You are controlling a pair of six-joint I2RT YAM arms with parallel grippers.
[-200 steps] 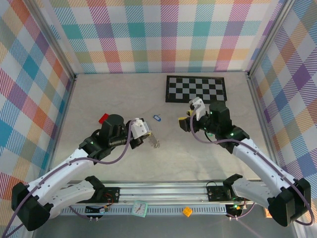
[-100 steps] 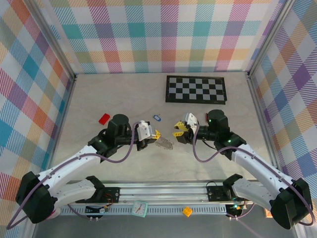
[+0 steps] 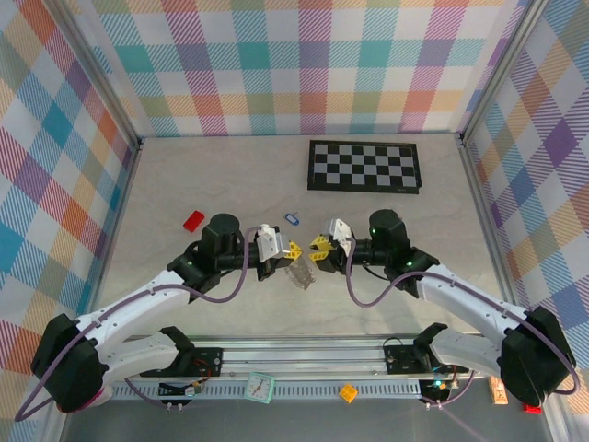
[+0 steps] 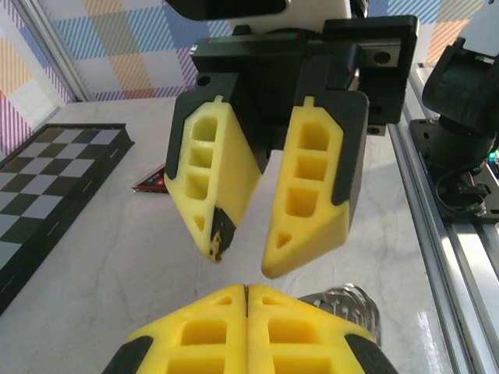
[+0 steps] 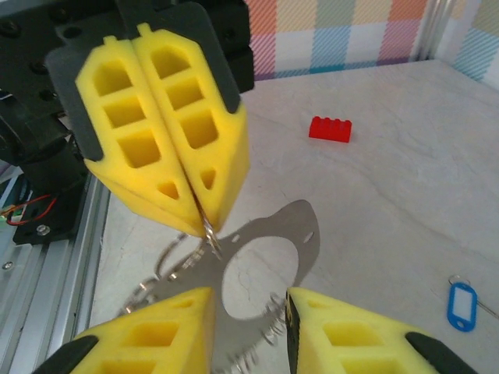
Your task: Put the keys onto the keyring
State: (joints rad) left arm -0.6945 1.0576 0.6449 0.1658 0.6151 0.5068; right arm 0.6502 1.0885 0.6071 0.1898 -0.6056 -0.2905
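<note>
Pinching the keyring (image 5: 300, 234) by its thin wire with the left gripper (image 5: 204, 222), pads pressed tight together, well above the middle of the table (image 3: 212, 175). Meets the right gripper (image 3: 319, 249) nose to nose, with both arms stretched forward and wrists turned inward. Keeps the right jaws apart and empty, near the ring's flat silvery plate; cannot tell about contact. From the right wrist, catches the blue key (image 5: 461, 304) lying beyond and a red block (image 5: 330, 128) farther off. From the left wrist, adds the chequered board (image 4: 39, 179) at the side.
</note>
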